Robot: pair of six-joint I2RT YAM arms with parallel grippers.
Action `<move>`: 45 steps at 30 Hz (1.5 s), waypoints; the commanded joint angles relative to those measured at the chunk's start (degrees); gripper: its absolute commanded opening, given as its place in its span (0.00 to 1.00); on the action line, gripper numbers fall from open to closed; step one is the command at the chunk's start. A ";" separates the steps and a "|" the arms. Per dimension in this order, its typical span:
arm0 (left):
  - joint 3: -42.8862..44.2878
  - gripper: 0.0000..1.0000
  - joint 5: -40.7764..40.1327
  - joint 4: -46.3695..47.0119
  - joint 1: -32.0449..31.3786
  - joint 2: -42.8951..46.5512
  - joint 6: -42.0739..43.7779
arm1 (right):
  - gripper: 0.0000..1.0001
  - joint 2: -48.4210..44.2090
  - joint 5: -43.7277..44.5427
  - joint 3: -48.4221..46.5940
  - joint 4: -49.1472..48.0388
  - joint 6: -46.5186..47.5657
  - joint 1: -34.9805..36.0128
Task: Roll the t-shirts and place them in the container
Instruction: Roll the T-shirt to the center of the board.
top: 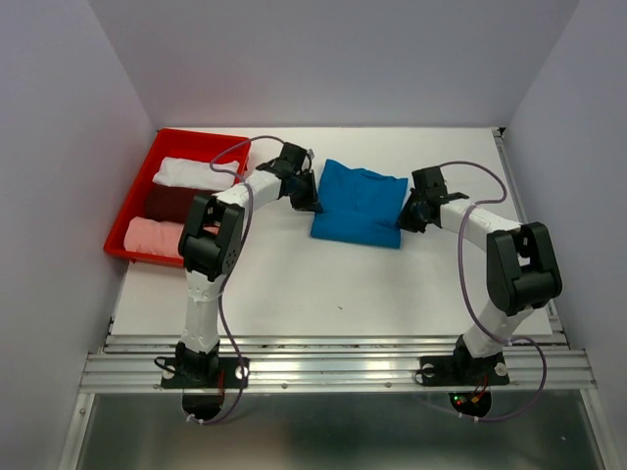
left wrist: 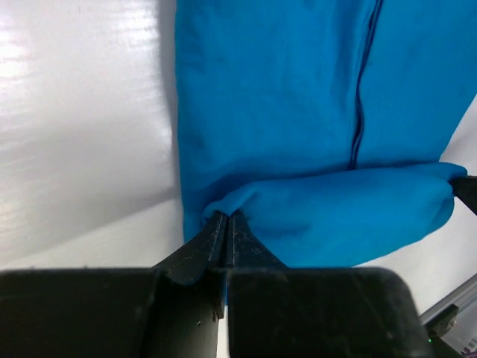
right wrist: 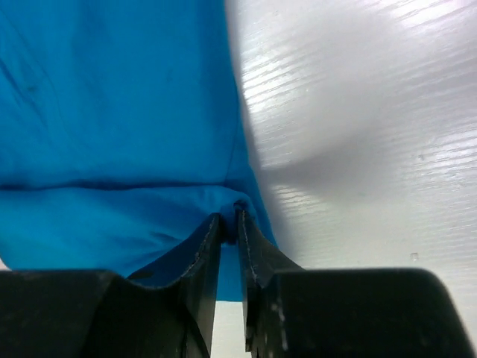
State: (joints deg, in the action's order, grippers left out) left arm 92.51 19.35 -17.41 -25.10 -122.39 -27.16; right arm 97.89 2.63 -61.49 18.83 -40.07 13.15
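Only the overhead view shows the red plastic tray (top: 134, 196) at the bench's (top: 323, 284) far left. It holds a white cloth roll (top: 193, 173), a dark maroon cloth (top: 171, 201) and a pale pink cloth roll (top: 154, 235). The bright blue cloth t-shirt (top: 358, 204) lies folded mid-bench. The wrist views show its near edge rolled over. The left pincer (left wrist: 226, 224) is pressed together, nipping that roll's left end. The right pincer (right wrist: 229, 224) stands a slit apart at the right end, tips against cloth; I cannot tell if it grips.

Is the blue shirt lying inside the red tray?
No, the blue t-shirt lies on the white table, beside the red tray.
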 commanded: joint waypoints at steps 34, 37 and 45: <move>-4.88 0.00 -5.81 5.28 -5.13 1.28 -0.97 | 0.03 7.58 -1.66 -0.48 -6.26 2.81 0.92; -4.01 0.00 -9.14 1.70 -5.04 1.54 1.57 | 0.01 4.78 -4.89 1.37 -6.87 4.47 0.92; -0.67 0.00 -9.25 -1.22 -6.18 7.68 2.90 | 0.05 -5.87 -3.42 0.51 -3.54 7.55 1.62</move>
State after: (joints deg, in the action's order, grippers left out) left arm 89.14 11.51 -15.64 -30.72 -120.97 -26.09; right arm 94.83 -2.20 -58.54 14.28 -35.20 14.33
